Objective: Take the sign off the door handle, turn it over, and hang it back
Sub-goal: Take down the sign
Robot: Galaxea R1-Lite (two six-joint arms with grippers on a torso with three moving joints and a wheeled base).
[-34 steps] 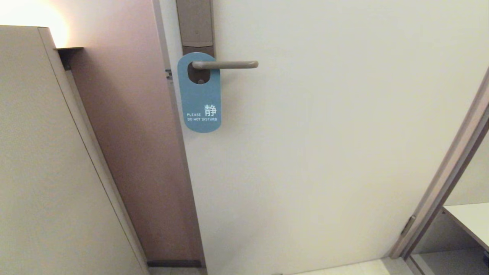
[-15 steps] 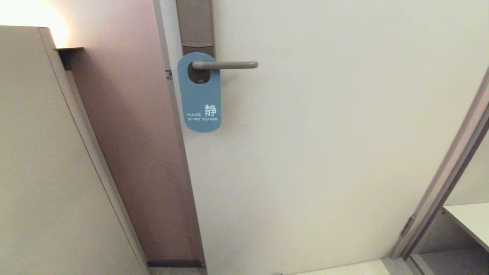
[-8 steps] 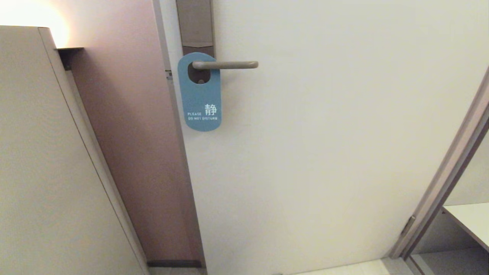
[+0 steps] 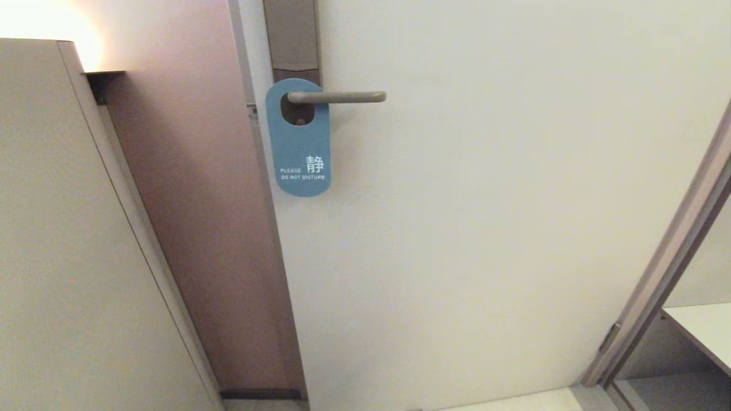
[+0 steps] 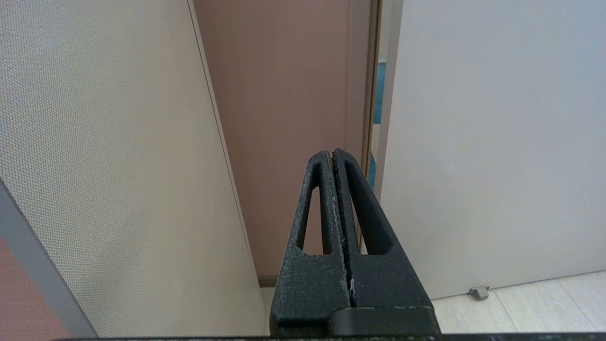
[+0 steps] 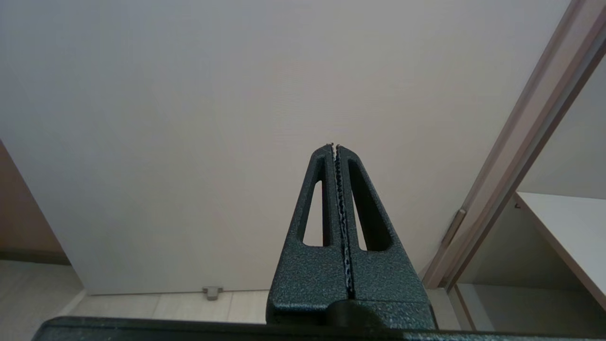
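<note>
The sign (image 4: 298, 140) hangs on the door handle (image 4: 337, 97) with its blue side out, showing white "PLEASE DO NOT DISTURB". The handle is a beige lever on a brown backplate (image 4: 291, 37), high on the white door. Neither gripper shows in the head view. My left gripper (image 5: 331, 154) is shut and empty, low down, pointing at the door's edge and the brown wall. My right gripper (image 6: 334, 147) is shut and empty, low down, pointing at the bare lower door. The sign and handle do not show in either wrist view.
A beige cabinet (image 4: 68, 240) stands at the left and a brown wall (image 4: 200, 200) beside the door. A door frame (image 4: 668, 251) and a white shelf (image 4: 702, 328) are at the right. A small doorstop (image 6: 211, 291) sits by the door's foot.
</note>
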